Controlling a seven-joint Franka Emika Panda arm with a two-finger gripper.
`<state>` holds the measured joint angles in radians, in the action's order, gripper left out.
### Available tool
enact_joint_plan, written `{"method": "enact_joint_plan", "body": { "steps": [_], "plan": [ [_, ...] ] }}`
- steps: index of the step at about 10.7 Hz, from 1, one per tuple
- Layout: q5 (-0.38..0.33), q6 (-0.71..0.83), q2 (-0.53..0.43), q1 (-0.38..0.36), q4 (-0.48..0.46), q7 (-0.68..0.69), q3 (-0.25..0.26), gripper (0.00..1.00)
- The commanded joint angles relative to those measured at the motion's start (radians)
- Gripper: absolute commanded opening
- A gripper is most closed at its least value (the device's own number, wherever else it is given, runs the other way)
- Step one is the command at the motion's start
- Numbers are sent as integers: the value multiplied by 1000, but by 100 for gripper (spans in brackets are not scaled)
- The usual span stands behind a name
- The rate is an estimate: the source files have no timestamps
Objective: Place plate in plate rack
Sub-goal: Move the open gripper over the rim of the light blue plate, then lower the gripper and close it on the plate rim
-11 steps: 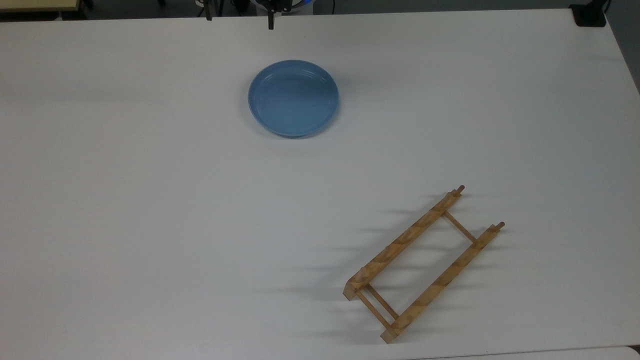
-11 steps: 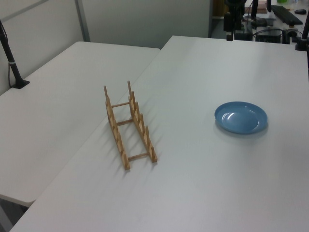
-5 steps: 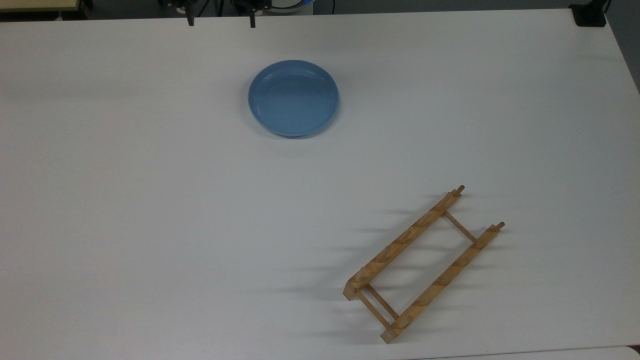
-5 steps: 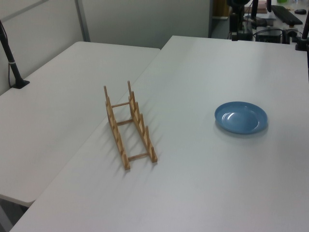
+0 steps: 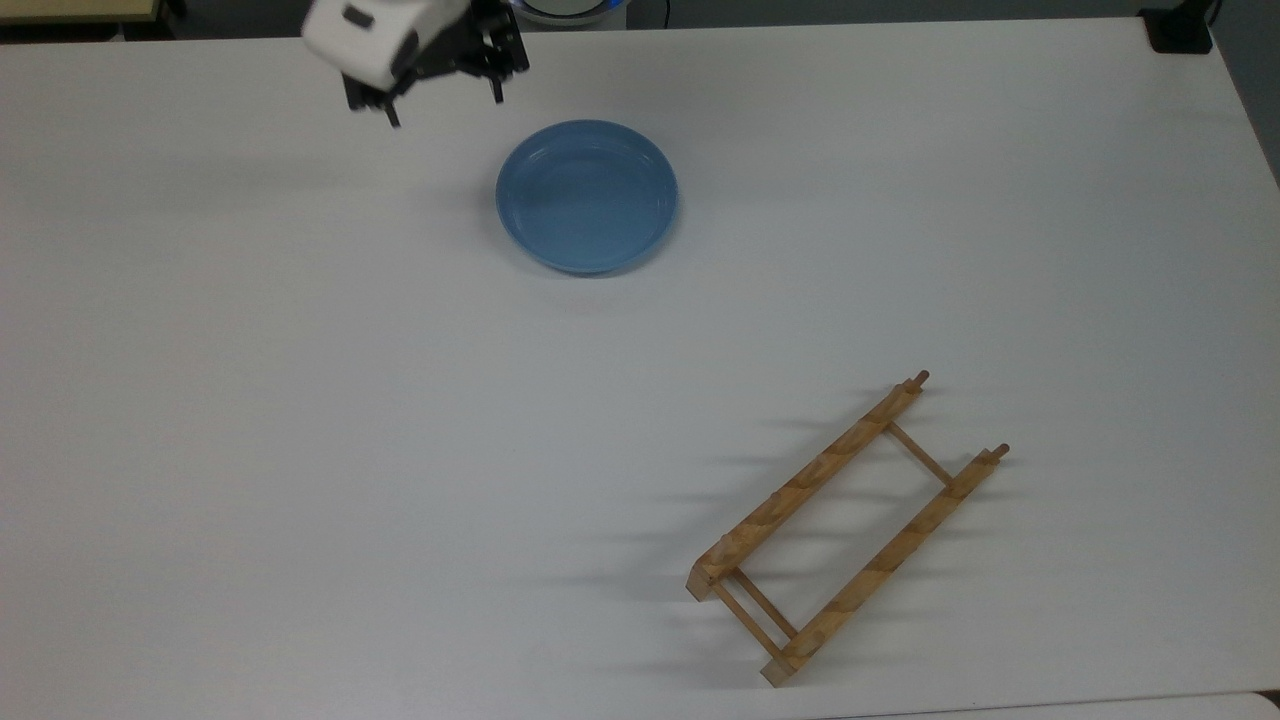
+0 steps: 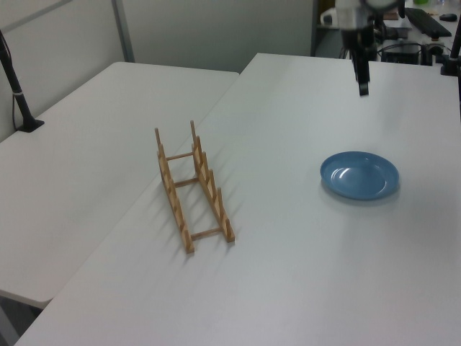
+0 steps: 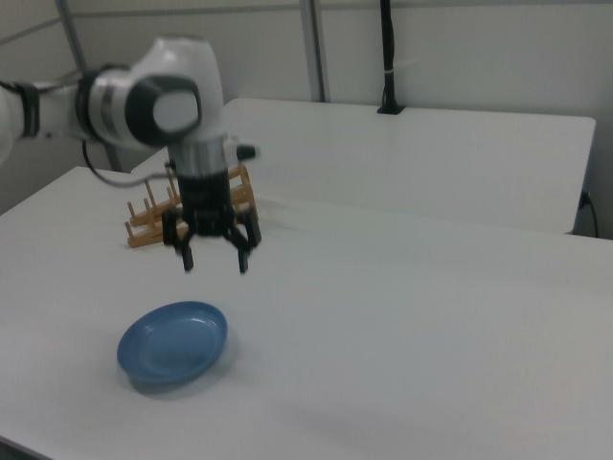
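**Plate flat on the tabletop, rack well apart**

Plate rack [image 5: 847,530], a small light-brown wooden frame of two parallel rails with short upright pegs joined by thin crossbars, stands nearest the top view's lower edge, toward the top view's right, casting soft shadows on the matte white tabletop [image 5: 300,420]. Farther up in the top view, well apart from the rack, the round shallow light-blue plate [image 5: 587,196] with a raised rim lies flat, right side up. Beyond it, toward the top view's upper left, the black two-finger end effector [image 5: 445,98] on the white arm [image 7: 168,101] hangs above the tabletop near the plate without touching it, its fingers [image 7: 242,257] spread apart and holding nothing. In the left view a second white table [image 6: 94,137] adjoins the tabletop, with a black pole [image 6: 14,83] clamped at its edge and grey partition walls [image 6: 216,32] behind.
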<state>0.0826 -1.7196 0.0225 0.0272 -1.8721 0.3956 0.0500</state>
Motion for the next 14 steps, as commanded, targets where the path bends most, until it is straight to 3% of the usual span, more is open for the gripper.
{"method": "enact_joint_plan", "body": {
  "steps": [1, 3, 8, 14],
  "plan": [
    [34, -220, 26, 2, -232, 80, -1, 77],
    [60, -238, 100, -1, -236, 78, -2, 64],
    [59, -261, 140, -10, -229, 54, -7, 43],
    [23, -235, 148, -15, -206, -82, -13, 40]
  ]
}}
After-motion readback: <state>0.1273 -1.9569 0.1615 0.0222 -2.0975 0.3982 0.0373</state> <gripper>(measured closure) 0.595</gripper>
